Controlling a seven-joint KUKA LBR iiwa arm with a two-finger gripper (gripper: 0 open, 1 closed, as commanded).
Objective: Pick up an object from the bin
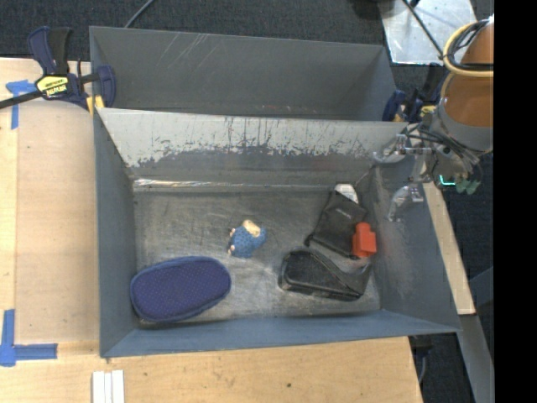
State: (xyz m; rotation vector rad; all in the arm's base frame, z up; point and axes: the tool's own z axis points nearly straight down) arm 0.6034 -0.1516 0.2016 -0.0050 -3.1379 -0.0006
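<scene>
Found a blue pouch (179, 288) nearest, flat by the front wall at the left; further in, mid-floor, a small blue toy (246, 238) lying alone. Saw two black cases (323, 277) overlapping at the right, with a red block (364, 240) on them and a white scrap (346, 195) behind. Spotted the gripper (409, 193) over the right slope of the bin (252, 91), just beside that heap, not yet down among anything. Could not tell its state, apart or together. Judged the red block nearest: best taken from straight above, clear of the slope, closing across its short side without snagging the cases. Noted a scuffed grey metal floor (193, 212), likely slippery, with ample bare room round toy and pouch
</scene>
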